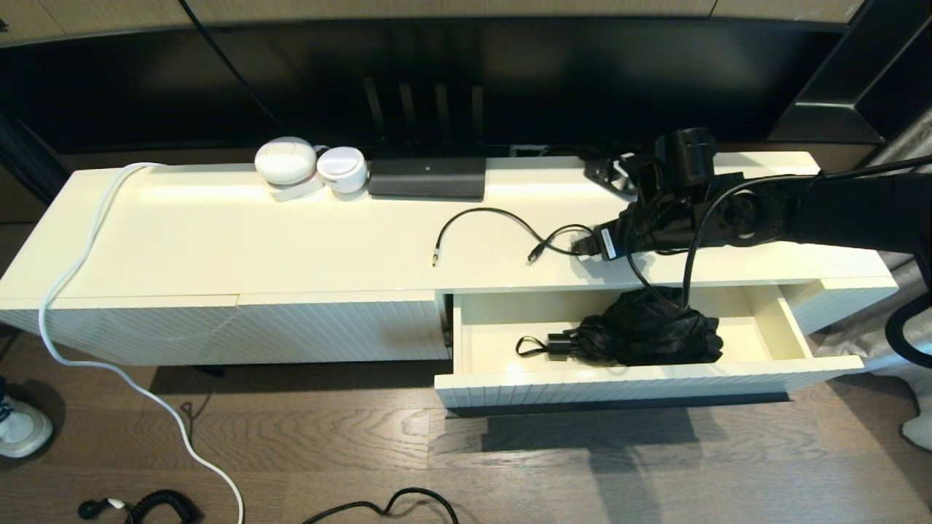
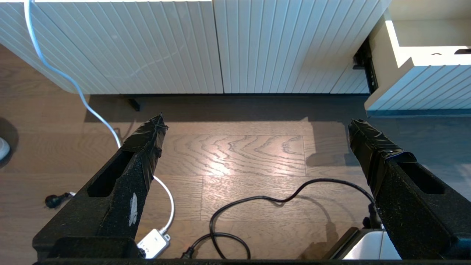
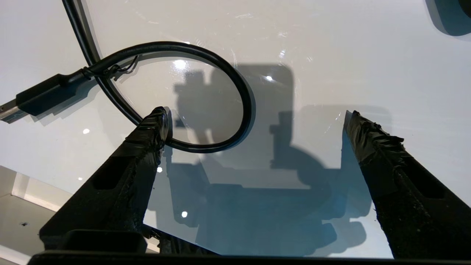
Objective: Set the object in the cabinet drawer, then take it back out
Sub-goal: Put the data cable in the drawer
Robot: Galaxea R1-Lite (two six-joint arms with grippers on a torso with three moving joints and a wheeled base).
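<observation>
The right gripper (image 3: 254, 117) hangs just above the glossy top of the cabinet (image 1: 218, 247), its fingers spread wide with nothing between them, and one fingertip (image 3: 156, 123) sits right at a loop of black cable (image 3: 220, 92) lying on that top. In the head view the right gripper (image 1: 586, 244) is over the cabinet's top behind the cabinet drawer (image 1: 641, 386), which stands pulled out from the cabinet's right half. The object, a folded black umbrella (image 1: 648, 331) with its strap loop toward the cabinet's middle, lies inside the drawer on the cream floor, against the drawer's front wall. The left gripper (image 2: 257, 125) hovers well above the wooden floor (image 2: 235, 154) in front of the cabinet's closed ribbed front (image 2: 147, 44), fingers also wide apart and empty; the open drawer's corner (image 2: 415, 84) shows beside that front.
</observation>
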